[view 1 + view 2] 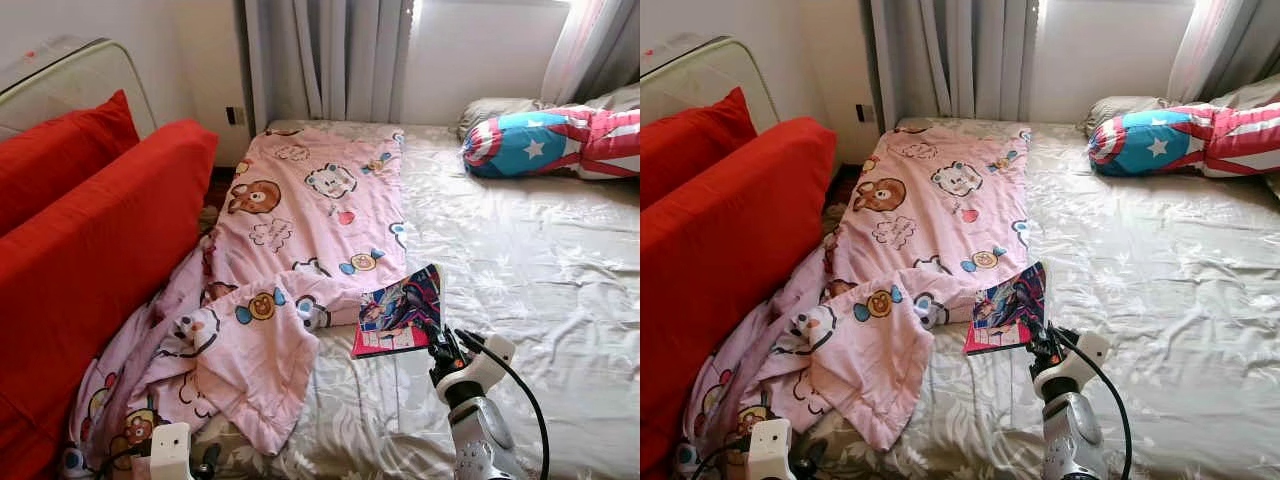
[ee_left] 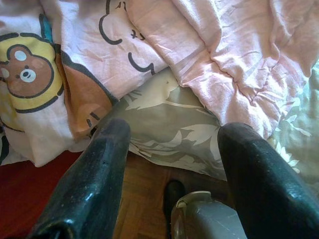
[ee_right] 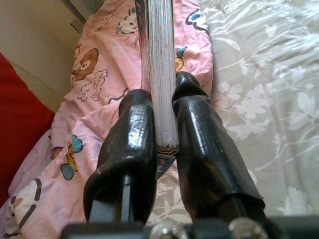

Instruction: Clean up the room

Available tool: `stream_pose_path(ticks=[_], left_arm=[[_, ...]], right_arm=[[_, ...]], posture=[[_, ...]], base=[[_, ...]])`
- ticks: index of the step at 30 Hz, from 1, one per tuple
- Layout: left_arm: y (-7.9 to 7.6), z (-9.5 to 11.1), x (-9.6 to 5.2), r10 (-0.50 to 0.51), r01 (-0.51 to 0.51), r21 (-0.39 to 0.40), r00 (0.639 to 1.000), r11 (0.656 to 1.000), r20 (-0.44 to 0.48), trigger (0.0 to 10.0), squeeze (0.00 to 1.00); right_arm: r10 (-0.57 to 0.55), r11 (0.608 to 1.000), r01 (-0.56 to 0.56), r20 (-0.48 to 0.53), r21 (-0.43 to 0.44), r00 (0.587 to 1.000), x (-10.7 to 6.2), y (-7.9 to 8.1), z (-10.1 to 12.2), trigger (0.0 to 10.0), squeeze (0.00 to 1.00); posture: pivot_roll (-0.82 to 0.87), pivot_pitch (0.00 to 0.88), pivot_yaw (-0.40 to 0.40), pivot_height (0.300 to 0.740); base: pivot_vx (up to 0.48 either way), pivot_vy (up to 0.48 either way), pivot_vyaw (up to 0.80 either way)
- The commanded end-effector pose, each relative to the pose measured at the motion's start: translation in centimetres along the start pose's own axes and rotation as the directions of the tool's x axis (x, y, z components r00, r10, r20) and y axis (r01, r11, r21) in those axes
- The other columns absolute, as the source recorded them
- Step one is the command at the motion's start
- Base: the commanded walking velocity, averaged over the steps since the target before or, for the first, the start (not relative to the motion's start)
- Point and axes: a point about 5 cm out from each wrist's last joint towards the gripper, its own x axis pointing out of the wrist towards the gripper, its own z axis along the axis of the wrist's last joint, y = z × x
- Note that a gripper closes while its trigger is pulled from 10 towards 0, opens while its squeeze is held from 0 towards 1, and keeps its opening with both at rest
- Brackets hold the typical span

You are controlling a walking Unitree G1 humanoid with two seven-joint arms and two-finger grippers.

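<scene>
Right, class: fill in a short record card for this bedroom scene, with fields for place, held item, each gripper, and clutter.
place: bed with grey leaf-print sheet, red sofa beside it
held item: book, colourful cover, gripped at its edge
right gripper: shut on the book, above the bed
left gripper: open, low by the bed's edge
clutter: pink blanket with cartoon animals, crumpled and spilling off the bed; star-print pillow at the head

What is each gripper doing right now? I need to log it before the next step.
Left gripper: open, empty, low by the pink blanket.
Right gripper: closed on the comic book over the bed.
</scene>
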Motion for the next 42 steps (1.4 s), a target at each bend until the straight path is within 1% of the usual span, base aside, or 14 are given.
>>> stream_pose_path(ticks=[1, 5, 10, 19, 42], left_arm=[[-0.07, -0.11, -0.06, -0.010, 0.010, 0.026, 1.000, 1.000, -0.002, 10.0, 0.00], [-0.03, -0.08, -0.05, -0.010, 0.010, 0.029, 1.000, 1.000, -0.001, 10.0, 0.00], [-0.07, -0.08, -0.04, -0.012, 0.012, 0.030, 1.000, 0.999, 0.000, 10.0, 0.00], [-0.33, -0.08, -0.04, -0.024, 0.024, 0.038, 1.000, 0.999, 0.004, 10.0, 0.00], [-0.38, 0.14, 0.07, -0.037, 0.036, 0.056, 0.999, 0.998, 0.006, 10.0, 0.00]], right_arm=[[0.007, 1.000, -0.006, 0.029, -0.015, 1.000, 0.44, 0.39, 0.63, 10.0, 0.00], [-0.016, 1.000, 0.017, 0.019, -0.013, 1.000, 0.43, 0.13, 0.54, 10.0, 0.00], [-0.022, 1.000, 0.023, 0.016, -0.018, 1.000, 0.34, -0.07, 0.45, 10.0, 0.00], [-0.026, 1.000, 0.026, 0.022, -0.016, 0.999, 0.28, 0.12, 0.20, 10.0, 0.00], [-0.012, 1.000, 0.013, 0.013, -0.018, 1.000, 0.27, 0.50, -0.24, 10.0, 0.00]], posture=[[0.02, 0.000, -0.033, 0.725], [0.02, 0.000, -0.032, 0.725], [0.02, 0.000, -0.032, 0.725], [0.02, 0.000, -0.030, 0.725], [0.02, 0.000, -0.019, 0.725]], base=[[0.000, 0.000, 0.00], [0.000, -0.271, 0.00], [0.000, -0.292, -0.76], [0.000, -0.298, 0.00], [0.000, -0.411, 0.00]])
